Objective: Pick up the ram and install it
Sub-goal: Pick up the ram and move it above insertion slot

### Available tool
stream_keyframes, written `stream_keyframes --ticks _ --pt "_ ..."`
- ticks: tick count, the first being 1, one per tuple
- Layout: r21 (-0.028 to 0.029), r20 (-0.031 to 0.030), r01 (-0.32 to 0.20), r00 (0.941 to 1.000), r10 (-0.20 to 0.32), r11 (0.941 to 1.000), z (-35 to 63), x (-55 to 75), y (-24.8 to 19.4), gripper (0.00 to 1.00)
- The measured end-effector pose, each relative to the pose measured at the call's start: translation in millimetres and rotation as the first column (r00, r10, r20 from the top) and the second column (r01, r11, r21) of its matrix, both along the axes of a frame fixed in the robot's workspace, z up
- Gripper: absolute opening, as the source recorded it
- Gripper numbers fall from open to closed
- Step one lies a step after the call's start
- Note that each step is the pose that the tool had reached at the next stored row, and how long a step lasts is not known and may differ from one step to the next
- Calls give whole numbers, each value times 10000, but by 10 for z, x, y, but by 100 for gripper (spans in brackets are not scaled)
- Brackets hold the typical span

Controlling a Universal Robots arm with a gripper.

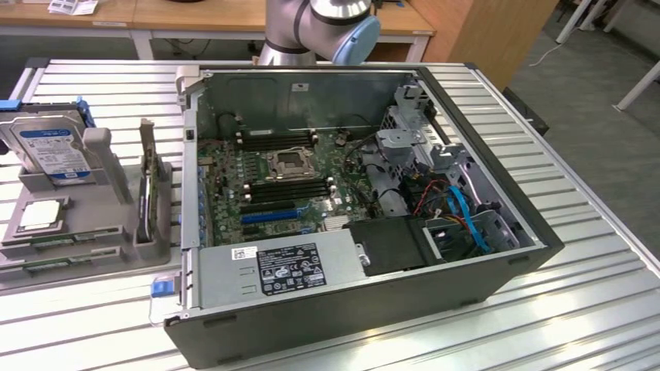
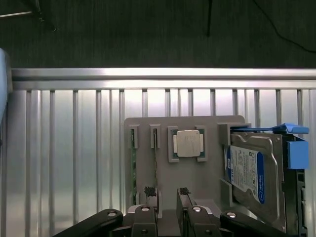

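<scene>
Two green ram sticks stand on edge in slots of a grey holder [image 2: 148,126], one [image 2: 132,163] at its outer side and one [image 2: 155,158] closer to the silver CPU [image 2: 188,143]. My gripper [image 2: 167,193] hovers above the holder, open, with bare holder showing between the black fingertips [image 2: 150,192]. The inner ram stick runs under one fingertip. In the exterior view both sticks [image 1: 52,238] [image 1: 52,263] sit at the holder's near end on the exterior view's left. My arm's base [image 1: 320,27] rises behind the open computer case [image 1: 495,263].
The case lies open with its motherboard up: black memory slots [image 1: 277,140] [image 1: 289,189] flank the CPU socket [image 1: 286,163], and the power supply [image 1: 278,267] sits in front. A hard drive [image 1: 49,151] and an upright card [image 1: 154,185] stand on the holder.
</scene>
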State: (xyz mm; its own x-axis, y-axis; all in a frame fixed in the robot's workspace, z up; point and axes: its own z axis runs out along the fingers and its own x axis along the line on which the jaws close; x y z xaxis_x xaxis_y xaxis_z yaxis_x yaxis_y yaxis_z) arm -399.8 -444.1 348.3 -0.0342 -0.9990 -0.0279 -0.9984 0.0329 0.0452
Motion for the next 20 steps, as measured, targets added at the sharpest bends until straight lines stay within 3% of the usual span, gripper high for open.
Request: stream_keyframes --ticks 20 --pt "0 0 0 10000 0 10000 -137 0 0 29"
